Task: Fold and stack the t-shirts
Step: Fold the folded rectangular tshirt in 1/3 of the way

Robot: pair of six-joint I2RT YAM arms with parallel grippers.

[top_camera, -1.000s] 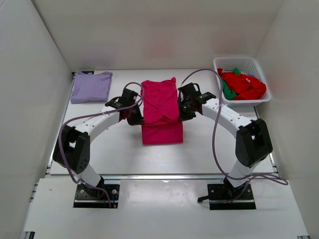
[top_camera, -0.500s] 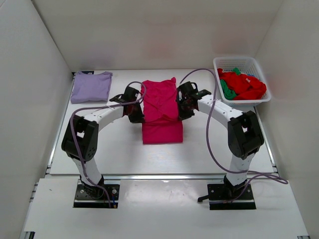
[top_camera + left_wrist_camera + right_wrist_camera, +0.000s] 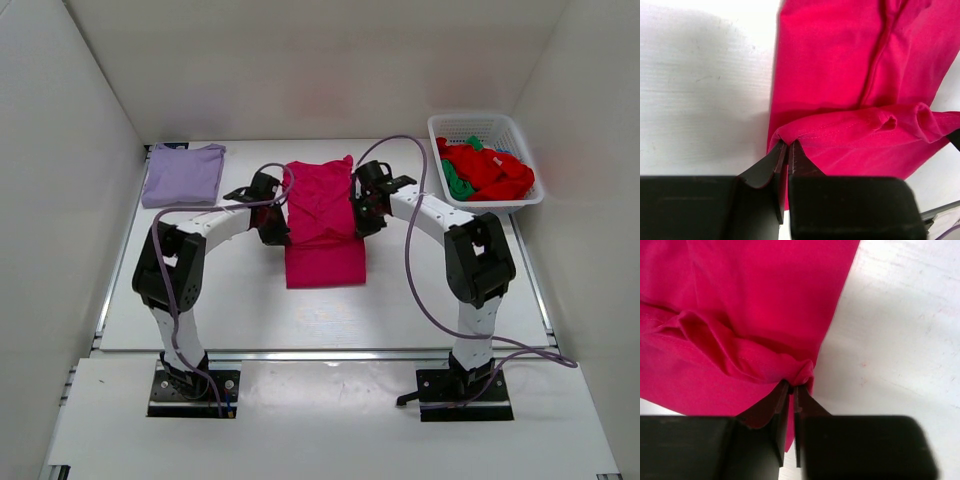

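Arms arched in from both sides over a white table (image 3: pixel 230 300), meeting at a magenta t-shirt (image 3: pixel 322 255) that lay in the middle. The shirt was partly folded, its near part doubled over the far part.

The left gripper (image 3: pixel 274 222) sat at the shirt's left edge and the right gripper (image 3: pixel 358 214) at its right edge. In the left wrist view, the left fingers (image 3: pixel 769 166) were pressed together on a hemmed fold of the magenta cloth, which was lifted above the layer beneath. In the right wrist view, the right fingers (image 3: pixel 774 406) pinched a bunched corner of the same hem.

A folded lavender t-shirt (image 3: pixel 183 173) lay flat at the far left corner, well apart. At the far right, a white lattice basket (image 3: pixel 480 122) held a red t-shirt (image 3: pixel 492 172) and a green t-shirt (image 3: pixel 457 186) heaped together.
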